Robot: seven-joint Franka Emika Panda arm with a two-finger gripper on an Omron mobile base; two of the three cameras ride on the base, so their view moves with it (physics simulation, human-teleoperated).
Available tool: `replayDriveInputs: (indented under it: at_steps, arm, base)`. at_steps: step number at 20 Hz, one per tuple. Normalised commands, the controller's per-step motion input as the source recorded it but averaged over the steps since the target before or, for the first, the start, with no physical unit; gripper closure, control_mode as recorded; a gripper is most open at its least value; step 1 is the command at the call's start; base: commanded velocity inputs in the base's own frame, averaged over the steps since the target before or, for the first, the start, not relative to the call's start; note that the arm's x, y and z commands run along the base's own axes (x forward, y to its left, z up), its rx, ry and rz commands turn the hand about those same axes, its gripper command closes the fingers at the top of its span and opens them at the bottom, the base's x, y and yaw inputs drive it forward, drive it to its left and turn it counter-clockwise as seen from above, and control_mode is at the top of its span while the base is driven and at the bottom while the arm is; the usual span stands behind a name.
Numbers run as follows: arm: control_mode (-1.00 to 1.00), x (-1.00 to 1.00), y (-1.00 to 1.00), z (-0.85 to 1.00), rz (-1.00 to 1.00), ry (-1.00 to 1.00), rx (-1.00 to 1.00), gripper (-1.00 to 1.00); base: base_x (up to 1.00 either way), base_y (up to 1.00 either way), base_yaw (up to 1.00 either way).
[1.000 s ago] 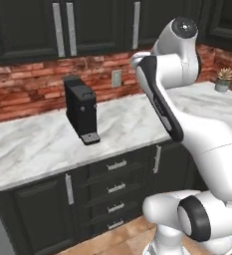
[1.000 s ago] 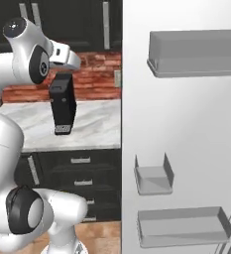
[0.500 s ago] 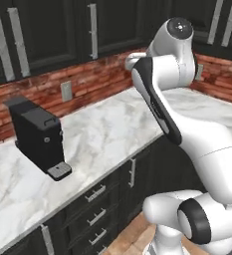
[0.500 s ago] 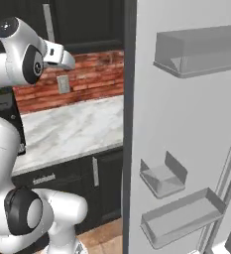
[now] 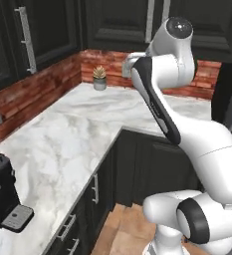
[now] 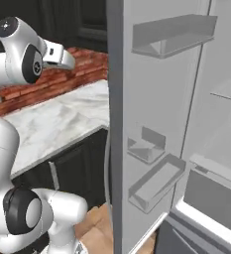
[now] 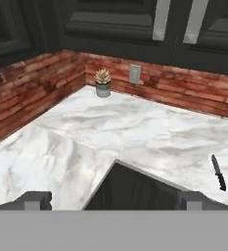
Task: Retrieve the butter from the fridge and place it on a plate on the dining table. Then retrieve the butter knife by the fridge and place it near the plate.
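Near the counter (image 7: pixel 135 132) right edge lies the butter knife (image 7: pixel 218 173), beside the open fridge (image 6: pixel 151 124); jaws spread, empty.

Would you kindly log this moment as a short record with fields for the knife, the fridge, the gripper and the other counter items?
butter knife: lying flat on the marble counter, near its front edge
fridge: door open, white interior and door bins showing
gripper: held above the counter corner, nothing between the fingertips, open
potted plant: in the brick corner, upright
coffee machine: black, on the counter, apart from the knife
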Motion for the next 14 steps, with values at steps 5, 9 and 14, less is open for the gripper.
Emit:
replayDriveInputs:
  at_steps: [5,9,14]
  arm:
    - [1.00,0.00,0.00,0.00,0.00,0.00,0.00,-1.00]
    - [1.00,0.00,0.00,0.00,0.00,0.00,0.00,-1.00]
    - [1.00,0.00,0.00,0.00,0.00,0.00,0.00,-1.00]
  base:
    - [0.11,0.00,-0.62]
    - [0.46,0.24,-0.47]
    - [0.55,0.47,-0.40]
